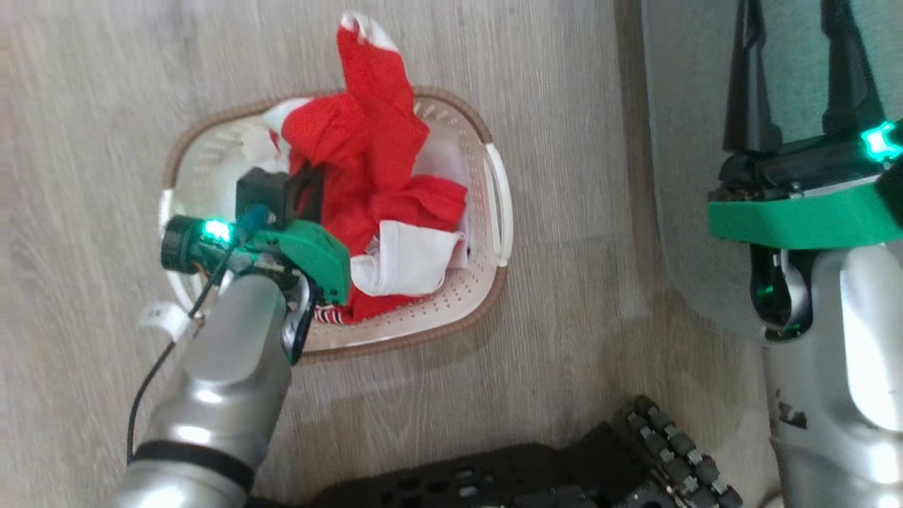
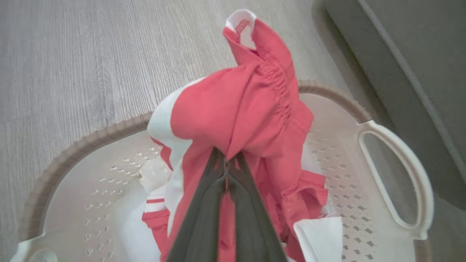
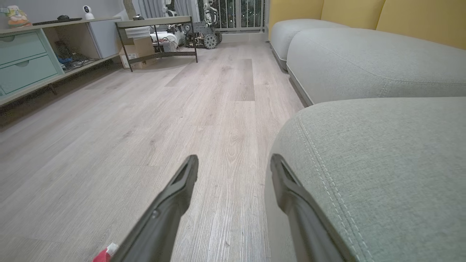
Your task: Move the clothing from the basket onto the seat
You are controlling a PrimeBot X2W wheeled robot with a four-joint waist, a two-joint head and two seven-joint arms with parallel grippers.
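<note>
Two long dark fingers of the left hand (image 2: pixel 226 163) are seen pressed together on a fold of the red sports-fabric clothing with white trim (image 2: pixel 236 116), so this hand is judged closed on the cloth. The pinch is taken high on the heap, probably because a bunched fold there gives the fingers something to bite while the rest can trail below. One end of the garment stands up above the pinch. The remainder is bundled inside the small oval cream plastic basket with perforated sides and a brown woven-look rim (image 2: pixel 91 134), which stands on the pale wood-grain floor (image 1: pixel 106 106). None of the clothing is on the seat yet.

The right hand (image 3: pixel 235 160) is held with its fingers apart and nothing between them, at the rounded, stitched edge of the large grey-green fabric sofa seat (image 3: pixel 382 163). It is judged to be parked there, out of the working arm's way.

The basket is set near the seat, with a strip of bare floor between its white side handle (image 2: pixel 397 174) and the cushion's front. On the way across, that handle and the rim beside it must be cleared by the trailing cloth, or the light basket could be dragged or tipped. Broad landing room is offered by the cushion top, though the approach may be narrowed by the right arm standing over its near edge
</note>
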